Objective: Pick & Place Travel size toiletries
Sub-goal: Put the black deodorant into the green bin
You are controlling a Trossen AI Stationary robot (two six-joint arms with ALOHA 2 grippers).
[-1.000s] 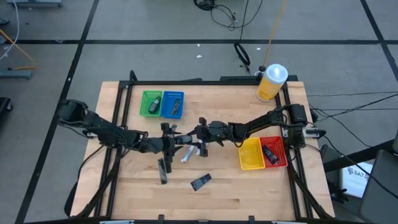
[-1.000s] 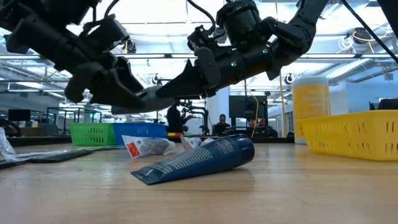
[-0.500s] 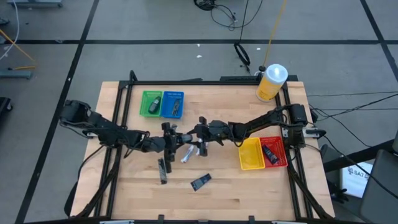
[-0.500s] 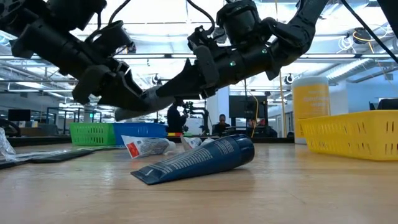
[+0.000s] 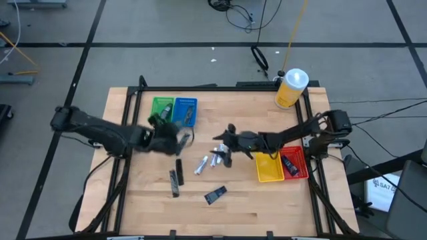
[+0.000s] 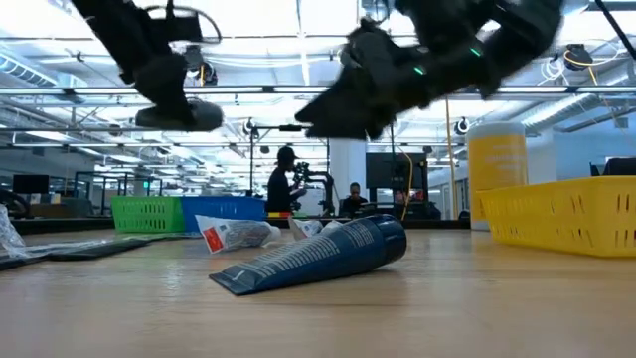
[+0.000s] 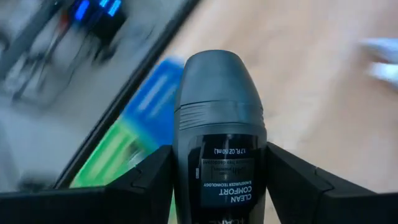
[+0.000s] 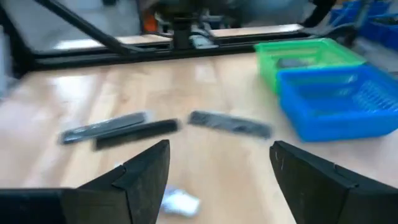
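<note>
Dark roll-on deodorant [image 7: 219, 134] sits clamped in the left gripper [image 5: 175, 138] jaws; right gripper [image 8: 217, 177] jaws gape empty.

You had a dark grey roll-on bottle [image 7: 219, 140] with a domed cap and a black label reading "CLEAN COMFORT" clamped between the left gripper's [image 7: 217, 186] fingers, held above the table near the green and blue trays. On the wood near the table's middle lay three white-silver mini tubes [image 5: 208, 160], one printed with red, and nearer the front edge lay a dark blue-black tube [image 6: 316, 255] on its side. Left of that tube you had two thin dark packets [image 5: 175, 179] lying side by side.
</note>
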